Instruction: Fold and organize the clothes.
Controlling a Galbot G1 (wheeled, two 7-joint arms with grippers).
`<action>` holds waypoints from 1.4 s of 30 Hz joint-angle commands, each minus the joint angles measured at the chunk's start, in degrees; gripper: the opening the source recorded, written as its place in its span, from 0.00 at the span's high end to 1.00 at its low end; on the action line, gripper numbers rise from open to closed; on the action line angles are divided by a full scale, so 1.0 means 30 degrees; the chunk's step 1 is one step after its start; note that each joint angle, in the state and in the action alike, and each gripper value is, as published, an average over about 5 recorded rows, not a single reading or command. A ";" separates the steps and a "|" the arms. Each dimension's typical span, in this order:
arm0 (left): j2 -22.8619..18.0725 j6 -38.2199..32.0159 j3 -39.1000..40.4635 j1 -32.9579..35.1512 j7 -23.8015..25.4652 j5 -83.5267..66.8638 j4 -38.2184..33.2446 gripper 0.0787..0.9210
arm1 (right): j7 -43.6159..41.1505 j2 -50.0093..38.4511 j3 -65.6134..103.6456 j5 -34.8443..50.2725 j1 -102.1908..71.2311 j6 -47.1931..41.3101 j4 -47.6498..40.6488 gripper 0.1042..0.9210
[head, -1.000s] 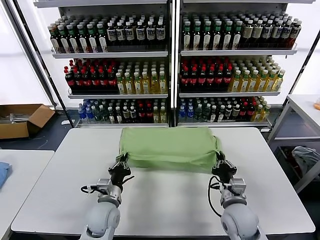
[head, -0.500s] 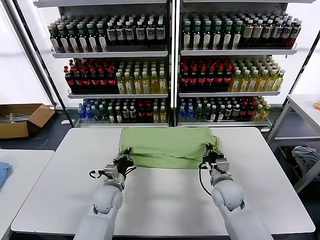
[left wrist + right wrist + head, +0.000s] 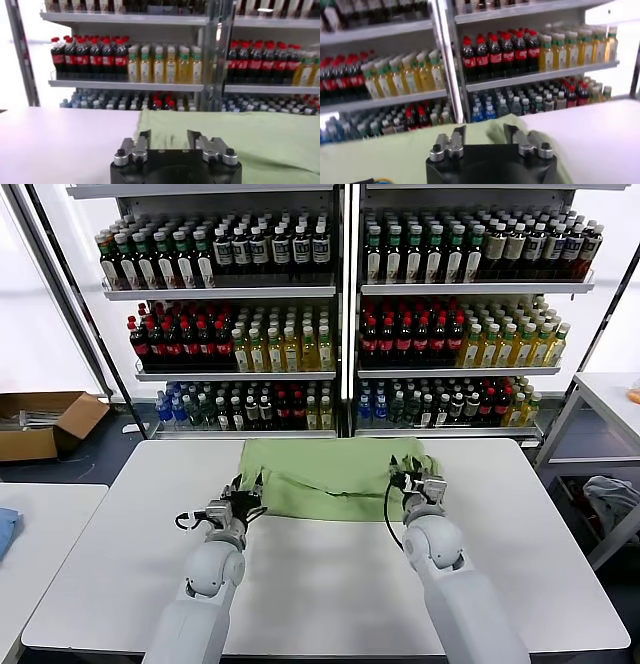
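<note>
Here the light green polo shirt [image 3: 335,476] lies folded into a wide band at the far half of the white table [image 3: 330,584], its far edge close to the table's back rim and its near edge running roughly straight across between the two arms. The left gripper [image 3: 243,497] sits at the shirt's near left corner, low over the tabletop, with its fingers spread apart; in the left wrist view the left gripper [image 3: 169,137] shows a clear gap between the two fingers, with green cloth lying flat beyond them and nothing pinched. The right gripper [image 3: 410,478] is over the shirt's right end, where the fabric bunches into a small raised fold. Its fingers are also spread; the right wrist view shows the right gripper [image 3: 485,134] with a hump of green cloth just past the gap, and whether the tips touch it I cannot tell.

Bare table stretches wide on the near side of the shirt and to both sides of it. Behind the table stand shelves of bottles [image 3: 345,314]. A cardboard box [image 3: 45,424] sits on the floor off to the left, and another table's corner [image 3: 610,399] shows at the right.
</note>
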 commanded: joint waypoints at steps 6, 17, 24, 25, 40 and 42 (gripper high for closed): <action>-0.0052 0.1425 -0.0272 0.2131 -0.0674 0.0973 -0.2784 0.22 | 0.1235 -0.1275 0.0610 -0.0571 -0.2620 -0.1225 0.3660 0.12; 0.0086 0.1453 -0.0446 0.2531 -0.0425 0.1523 -0.2679 0.12 | 0.0869 -0.3494 0.1415 -0.2270 -0.5531 -0.3344 0.5460 0.12; 0.0326 0.1446 -0.0486 0.2308 -0.0169 0.1641 -0.1968 0.12 | 0.0868 -0.3457 0.1518 -0.2442 -0.5177 -0.3673 0.4561 0.12; 0.0342 0.1446 -0.0492 0.2275 -0.0154 0.1663 -0.1816 0.12 | 0.0869 -0.3454 0.1506 -0.2451 -0.5124 -0.3702 0.4395 0.12; 0.0386 0.1498 -0.0478 0.2001 -0.0055 0.1884 -0.0317 0.12 | 0.0850 -0.3006 0.1228 -0.2442 -0.5054 -0.3690 0.2835 0.17; 0.0383 0.1617 -0.0464 0.2020 -0.0010 0.1882 -0.0255 0.12 | 0.0819 -0.2960 0.1162 -0.2446 -0.4993 -0.3655 0.2678 0.24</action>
